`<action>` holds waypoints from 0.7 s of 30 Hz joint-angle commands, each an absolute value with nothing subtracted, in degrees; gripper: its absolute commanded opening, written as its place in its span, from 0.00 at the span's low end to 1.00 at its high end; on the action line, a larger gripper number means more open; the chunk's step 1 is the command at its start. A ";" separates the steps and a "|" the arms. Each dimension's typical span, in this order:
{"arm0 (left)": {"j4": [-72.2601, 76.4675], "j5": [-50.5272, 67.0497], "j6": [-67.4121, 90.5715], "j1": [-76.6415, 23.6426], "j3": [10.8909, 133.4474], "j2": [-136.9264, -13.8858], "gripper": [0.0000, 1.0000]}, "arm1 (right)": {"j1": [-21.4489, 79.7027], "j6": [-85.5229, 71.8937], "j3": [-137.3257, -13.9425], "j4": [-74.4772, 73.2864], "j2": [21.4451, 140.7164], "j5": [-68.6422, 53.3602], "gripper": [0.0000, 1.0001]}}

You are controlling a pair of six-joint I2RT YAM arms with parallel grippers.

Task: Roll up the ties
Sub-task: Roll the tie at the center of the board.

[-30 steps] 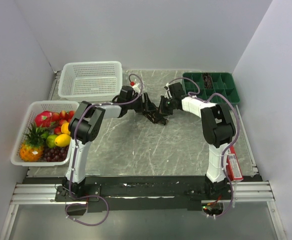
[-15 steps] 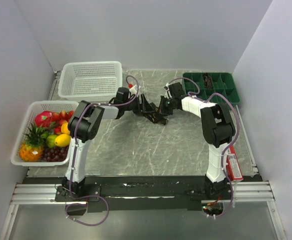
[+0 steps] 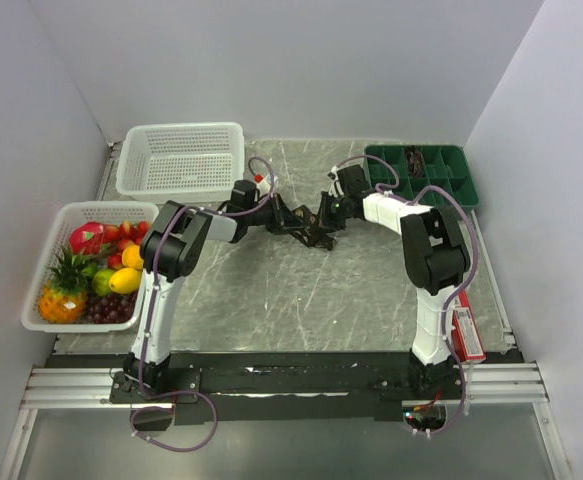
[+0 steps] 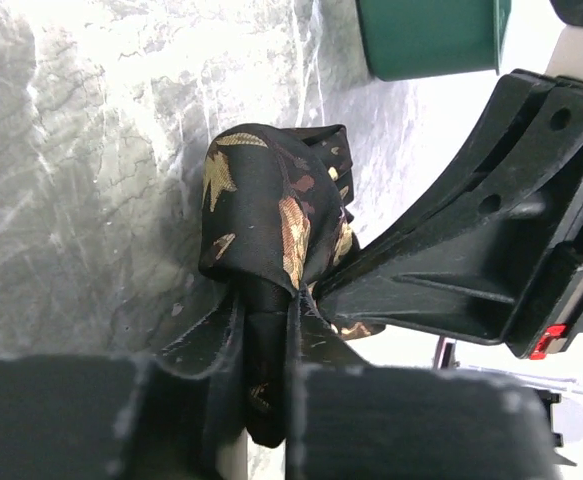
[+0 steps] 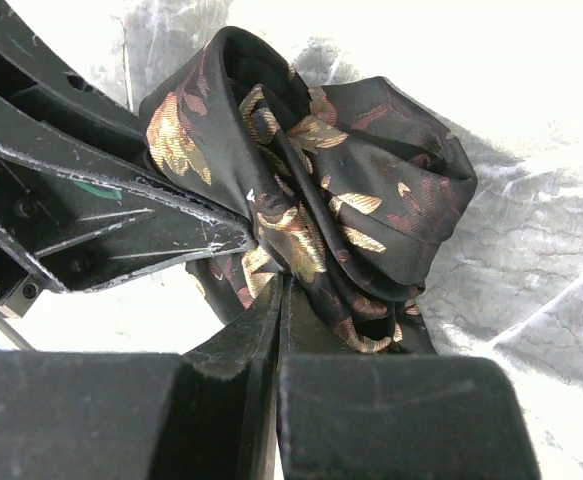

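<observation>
Tie (image 5: 321,200), wadded — no clear long axis, pinched by left gripper (image 4: 264,320), right gripper (image 5: 279,300)

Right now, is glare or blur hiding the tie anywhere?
Right wrist: tie crisp, table beyond it blown out white. Left wrist: tie crisp, table glaring, left pincer blurred up close. Top external: even light, tie too small to read.

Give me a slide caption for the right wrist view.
Right end effector and left end effector both pinch one bunched dark tie, marbled table behind.
</observation>
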State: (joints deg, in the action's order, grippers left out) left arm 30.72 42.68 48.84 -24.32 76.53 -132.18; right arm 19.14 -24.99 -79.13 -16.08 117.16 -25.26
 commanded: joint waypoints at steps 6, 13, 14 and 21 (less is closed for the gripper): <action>32.87 43.77 48.17 -26.90 73.04 -128.94 0.01 | 14.96 -26.98 -66.55 -2.75 105.49 -29.69 0.43; 31.39 50.62 41.93 -24.70 71.98 -124.46 0.01 | 11.08 -25.58 -61.88 4.84 101.69 -41.40 0.96; 30.77 51.50 39.49 -24.35 71.90 -123.84 0.01 | 10.81 -24.71 -60.57 5.53 101.34 -41.74 0.98; 22.07 60.20 28.04 -24.17 72.25 -118.57 0.01 | 9.49 -21.44 -58.98 8.95 99.67 -49.89 0.99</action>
